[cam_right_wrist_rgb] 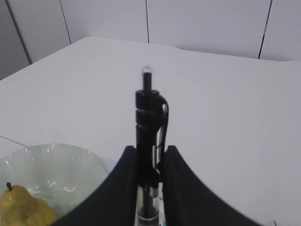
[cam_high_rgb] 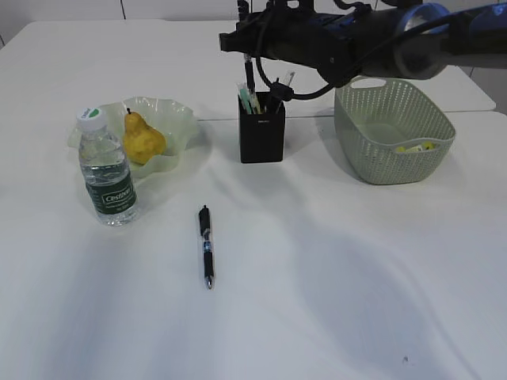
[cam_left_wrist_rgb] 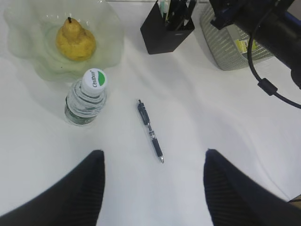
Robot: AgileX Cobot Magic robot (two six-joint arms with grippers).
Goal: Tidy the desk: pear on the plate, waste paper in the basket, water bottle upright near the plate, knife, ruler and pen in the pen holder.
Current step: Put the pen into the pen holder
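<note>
I count two pens [cam_high_rgb: 206,246], one pear [cam_high_rgb: 141,140], one plate [cam_high_rgb: 179,119], one water bottle [cam_high_rgb: 107,169], one pen holder [cam_high_rgb: 261,134], one basket [cam_high_rgb: 391,134], and one waste paper [cam_high_rgb: 417,146] inside it.

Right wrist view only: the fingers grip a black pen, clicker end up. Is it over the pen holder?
Observer: Yes. In the exterior view the right gripper has the held pen upright over the pen holder, with its lower end at the opening.
Operator: Any pens not yet put away?
Observer: A second pen lies on the table in front of the holder.
Operator: And the left arm?
Observer: The left gripper is open, high up and back from that pen.
</note>
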